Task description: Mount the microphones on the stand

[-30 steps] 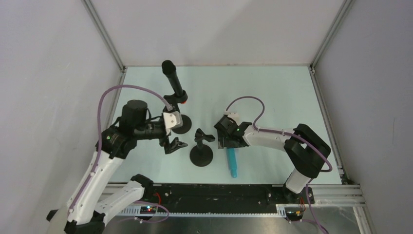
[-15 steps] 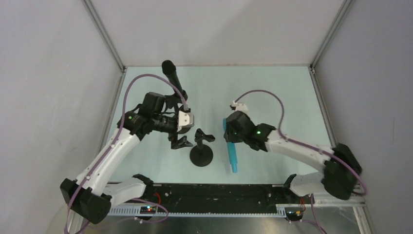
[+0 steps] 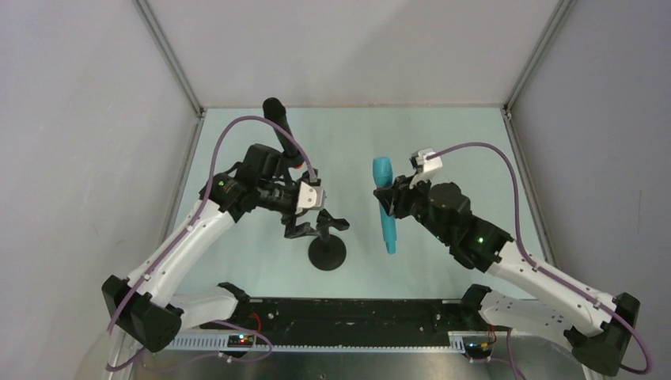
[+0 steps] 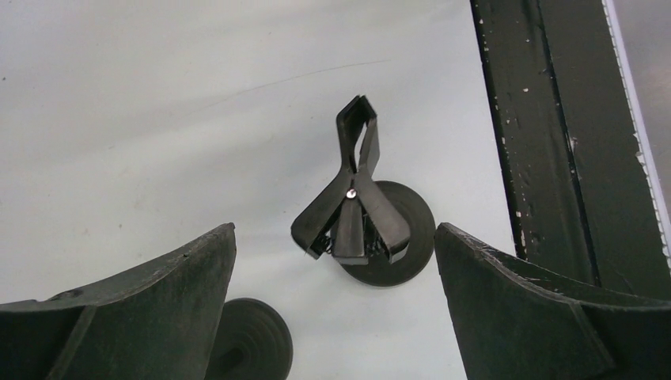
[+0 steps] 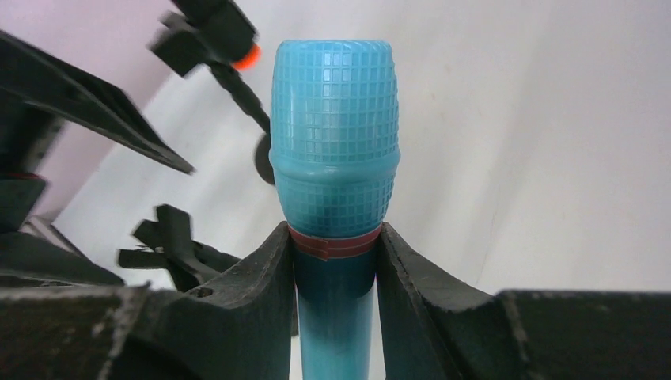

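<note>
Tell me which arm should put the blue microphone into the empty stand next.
Right. The right gripper is shut on the turquoise microphone, head up, near the empty stand. The left gripper is open, holding nothing, above that stand's clip.

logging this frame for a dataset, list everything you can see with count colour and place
black microphone: 1, black with orange-red end cap, tilted upright at rear left, lower end in view
turquoise microphone: 1, turquoise-blue, right of centre, held in the right gripper
clip stand: 1, black, round base, spring clip empty, table centre
second stand: 1, black, beside the clip stand, holding the black microphone
table: 1, pale green
left gripper: open, by the empty clip
right gripper: shut on the turquoise microphone
</note>
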Robot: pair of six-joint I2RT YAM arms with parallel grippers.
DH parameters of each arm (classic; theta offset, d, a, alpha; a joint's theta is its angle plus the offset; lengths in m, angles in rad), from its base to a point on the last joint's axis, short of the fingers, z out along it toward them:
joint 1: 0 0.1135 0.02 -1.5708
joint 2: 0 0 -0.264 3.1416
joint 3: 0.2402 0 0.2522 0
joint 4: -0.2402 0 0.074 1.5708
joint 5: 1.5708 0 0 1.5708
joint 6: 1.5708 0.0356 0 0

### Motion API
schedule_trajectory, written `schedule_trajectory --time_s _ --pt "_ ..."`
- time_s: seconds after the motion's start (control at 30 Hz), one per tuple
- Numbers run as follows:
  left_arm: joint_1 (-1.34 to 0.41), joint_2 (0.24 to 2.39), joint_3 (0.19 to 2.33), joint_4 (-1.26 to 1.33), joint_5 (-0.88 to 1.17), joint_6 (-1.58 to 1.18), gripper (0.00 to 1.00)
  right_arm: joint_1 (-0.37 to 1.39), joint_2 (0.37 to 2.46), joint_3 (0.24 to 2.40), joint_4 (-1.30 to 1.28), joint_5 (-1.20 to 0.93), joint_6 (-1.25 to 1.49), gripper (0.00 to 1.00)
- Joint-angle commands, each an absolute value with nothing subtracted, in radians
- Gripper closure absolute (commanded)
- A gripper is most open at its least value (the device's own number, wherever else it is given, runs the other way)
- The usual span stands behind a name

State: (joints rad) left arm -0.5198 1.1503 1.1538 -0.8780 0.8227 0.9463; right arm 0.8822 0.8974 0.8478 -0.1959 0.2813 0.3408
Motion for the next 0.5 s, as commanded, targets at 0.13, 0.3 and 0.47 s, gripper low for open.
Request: schedule_trajectory --time_s 0.13,0.3,0.47 --pt "-0.544 1.176 1.165 -0.873 0.832 0.999 0.00 0.915 0.785 0.760 0.330 0.198 0.158 1.00" --pt "-0.544 1.186 1.160 -0.879 0.833 1.016 0.00 0.970 0.790 0.733 0.465 0.195 0.110 1.00" --pt "-0.544 1.204 1.170 -0.880 0.839 1.021 0.01 1.026 0.809 0.662 0.737 0.170 0.048 1.00"
